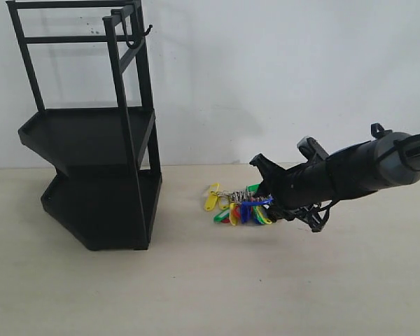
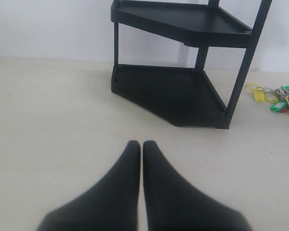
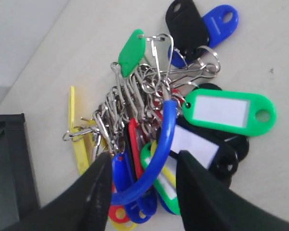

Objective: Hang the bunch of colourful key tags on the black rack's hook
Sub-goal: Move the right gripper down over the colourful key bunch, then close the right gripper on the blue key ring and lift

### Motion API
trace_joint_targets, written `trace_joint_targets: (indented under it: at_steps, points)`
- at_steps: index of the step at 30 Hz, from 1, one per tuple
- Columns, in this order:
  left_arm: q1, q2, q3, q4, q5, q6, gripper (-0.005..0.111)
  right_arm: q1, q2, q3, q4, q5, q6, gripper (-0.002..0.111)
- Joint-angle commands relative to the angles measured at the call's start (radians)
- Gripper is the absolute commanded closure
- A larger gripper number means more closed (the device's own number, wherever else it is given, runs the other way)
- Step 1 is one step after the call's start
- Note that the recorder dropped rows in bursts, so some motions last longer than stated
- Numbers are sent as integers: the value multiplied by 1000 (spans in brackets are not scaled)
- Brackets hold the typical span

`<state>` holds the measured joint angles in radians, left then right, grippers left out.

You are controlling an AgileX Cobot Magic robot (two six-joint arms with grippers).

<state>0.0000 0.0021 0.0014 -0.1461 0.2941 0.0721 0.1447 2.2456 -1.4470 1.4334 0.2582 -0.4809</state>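
On the tabletop [image 1: 280,294], to the right of the black rack [image 1: 84,133] in the exterior view, the colourful key tag bunch [image 1: 241,208] lies flat, apart from the rack's base. My right claw [image 1: 266,199] is low over the surface at the side of the bunch away from the rack. The right wrist view shows this claw [image 3: 143,159] spread, one finger [image 3: 98,192] on each side of the blue-sleeved loop [image 3: 166,139]. The loop's lower curve passes through the gap and lies close against one finger. The other finger is apart from it, so nothing is pinched. Green, blue, black, red and yellow tags and metal rings fan out beyond the loop. The hook [image 1: 147,31] sits on the rack's top frame, well above the bunch and bare. My left claw [image 2: 142,143] is pressed together, tips touching, with nothing between them. It points at the rack's lower tray [image 2: 183,91], and the bunch [image 2: 279,98] is visible past the rack's corner post.
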Motion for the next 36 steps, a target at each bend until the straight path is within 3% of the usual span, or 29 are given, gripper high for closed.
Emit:
trace_joint_targets:
  at_steps: [1,9,12,13,14,22,29,33,36]
  points:
    - [-1,-2,-1,5,-10,3,102,7,41,-51,8,44,-1,67]
    - [-1,-2,-1,5,-10,3,102,7,68,-81,7,17,-4,71]
    - [-1,-2,-1,5,-10,3,102,7,68,-81,7,19,-8,93]
    - [-1,-2,-1,5,-10,3,102,5,68,-81,-5,27,-12,106]
    - [-1,-2,-1,5,-10,3,102,5,68,-81,-9,29,-14,108]
    - [-1,-2,-1,5,-10,3,102,5,30,-81,-43,147,-82,108]
    - [-1,-2,-1,5,-10,3,102,4,-172,-26,-299,127,-33,108]
    - [-1,-2,-1,5,-10,3,102,-1,-363,40,-624,89,115,108]
    - [-1,-2,-1,5,-10,3,102,-39,-497,79,-834,167,295,108]
